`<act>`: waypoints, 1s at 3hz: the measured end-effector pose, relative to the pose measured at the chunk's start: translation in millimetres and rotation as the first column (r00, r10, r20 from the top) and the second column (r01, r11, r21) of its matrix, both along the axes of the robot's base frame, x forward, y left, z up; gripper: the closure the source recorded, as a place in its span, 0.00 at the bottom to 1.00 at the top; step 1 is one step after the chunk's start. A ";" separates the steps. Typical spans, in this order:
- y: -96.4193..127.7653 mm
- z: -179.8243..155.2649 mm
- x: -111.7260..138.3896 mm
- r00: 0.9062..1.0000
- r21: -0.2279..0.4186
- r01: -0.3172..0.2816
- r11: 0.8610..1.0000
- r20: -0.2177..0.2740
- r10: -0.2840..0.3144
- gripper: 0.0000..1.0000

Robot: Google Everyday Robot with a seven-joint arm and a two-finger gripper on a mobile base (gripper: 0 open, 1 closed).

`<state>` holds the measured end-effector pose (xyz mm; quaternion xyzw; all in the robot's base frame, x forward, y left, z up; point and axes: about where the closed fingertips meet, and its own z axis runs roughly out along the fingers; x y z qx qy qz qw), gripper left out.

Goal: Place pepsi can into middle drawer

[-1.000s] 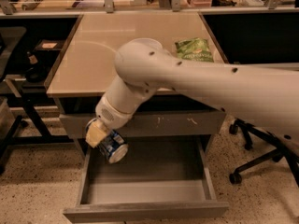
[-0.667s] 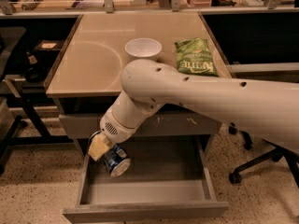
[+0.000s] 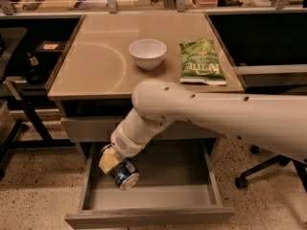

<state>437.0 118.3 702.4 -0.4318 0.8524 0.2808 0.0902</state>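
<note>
The pepsi can [image 3: 123, 174] is blue with a silver end and is held tilted inside the open middle drawer [image 3: 158, 195], at its left side. My gripper [image 3: 111, 161] reaches down from the white arm into the drawer's left part and is shut on the pepsi can, with a tan finger [image 3: 108, 161] against its upper side. I cannot tell whether the can touches the grey drawer floor. The drawer is pulled out wide below the table top.
A white bowl [image 3: 147, 52] and a green chip bag [image 3: 200, 61] sit on the tan table top [image 3: 96, 66]. A closed drawer front [image 3: 86, 128] is above the open one. A black chair base [image 3: 261, 169] stands at the right, dark shelving at the left.
The arm has moved down and toward the front, carrying the can lower into the drawer. The bowl, hidden behind the arm at first, now shows fully.
</note>
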 end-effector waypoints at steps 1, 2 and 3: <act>-17.3 -48.8 5.5 0.997 -0.015 0.072 0.997 -0.038 -0.072 1.00; -31.7 -81.7 13.5 0.990 -0.022 0.125 0.992 -0.057 -0.126 1.00; -31.7 -81.7 13.5 0.990 -0.022 0.125 0.992 -0.057 -0.126 1.00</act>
